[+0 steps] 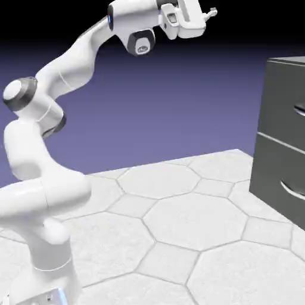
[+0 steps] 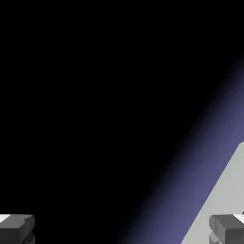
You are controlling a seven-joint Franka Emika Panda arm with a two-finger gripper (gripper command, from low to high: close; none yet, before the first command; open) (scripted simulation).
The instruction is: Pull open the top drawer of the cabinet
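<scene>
The dark grey cabinet (image 1: 283,137) stands at the exterior view's right edge, partly cut off. Its top drawer (image 1: 286,101) shows a bit of curved silver handle (image 1: 299,109) at the picture's edge. A lower drawer front with its own handle (image 1: 293,189) sits beneath. My gripper (image 1: 211,13) is high up near the top of the exterior view, well above and to the left of the cabinet, touching nothing. In the hand view the two grey fingertips (image 2: 18,228) sit far apart at the bottom corners with nothing between them, so the gripper is open. The cabinet is not in the hand view.
The white arm (image 1: 65,65) rises from the lower left and arches over a floor (image 1: 179,220) of pale octagonal and square tiles. The hand view is mostly black, with a violet band and a pale grey patch (image 2: 224,190) at lower right.
</scene>
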